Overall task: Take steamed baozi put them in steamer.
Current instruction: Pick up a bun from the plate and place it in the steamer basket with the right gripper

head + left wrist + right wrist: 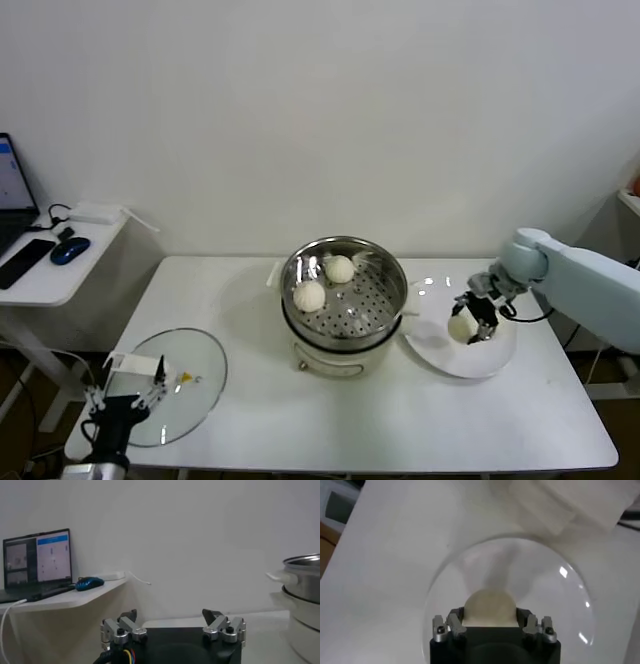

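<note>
The shiny steel steamer (385,275) stands mid-table on a cream base and holds two off-white baozi (309,296) (340,268) on its perforated bottom. My right gripper (470,322) is shut on a third baozi (461,326) just over the white plate (480,362), right of the steamer. In the right wrist view the baozi (489,607) sits between the fingers (456,618) above the plate (560,600). A fourth baozi is not in view. My left gripper (140,392) is parked open at the table's front left, over the glass lid; it also shows in the left wrist view (170,617).
A glass lid (190,375) lies flat at the table's front left. A side shelf (50,270) at far left holds a laptop, a phone and a blue mouse (70,250). The steamer's side (302,595) shows in the left wrist view.
</note>
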